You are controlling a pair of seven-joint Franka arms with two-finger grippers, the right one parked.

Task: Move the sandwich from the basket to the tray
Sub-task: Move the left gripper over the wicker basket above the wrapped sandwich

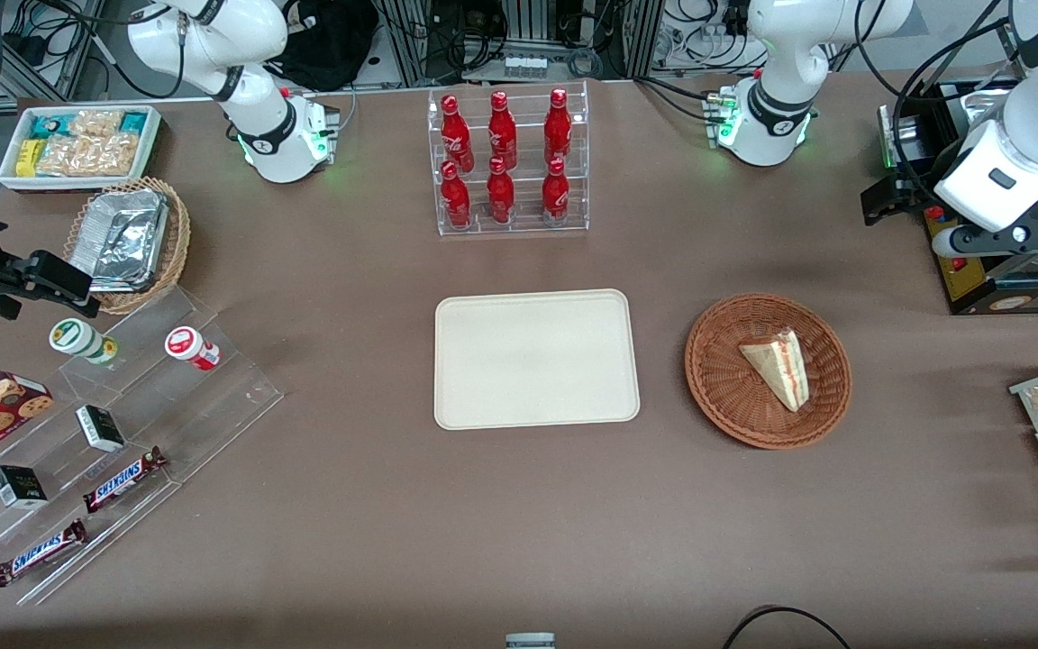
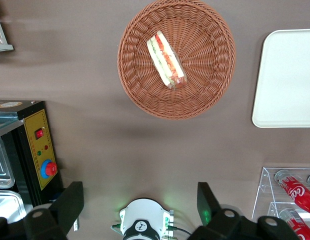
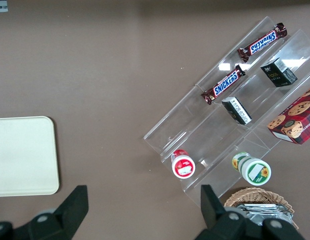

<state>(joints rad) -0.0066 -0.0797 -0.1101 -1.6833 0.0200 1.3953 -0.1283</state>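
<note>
Sandwich (image 1: 778,365) lies in the basket (image 1: 726,379), filling edge showing red and green (seen from the wrist camera). Basket sits on the counter (image 1: 519,523) just beside the tray (image 1: 535,358), toward the working arm's end. End effector (image 2: 140,200) hangs above the counter, well apart from the basket, fingers (image 2: 70,202) spread wide, holding nothing.

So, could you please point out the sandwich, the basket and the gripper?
sandwich (image 1: 776,363), front view, bread face.
basket (image 1: 717,379), front view, woven wall.
gripper (image 2: 140,207), left wrist view, midway between its open fingers, raised above the table, clear of the basket.
</note>
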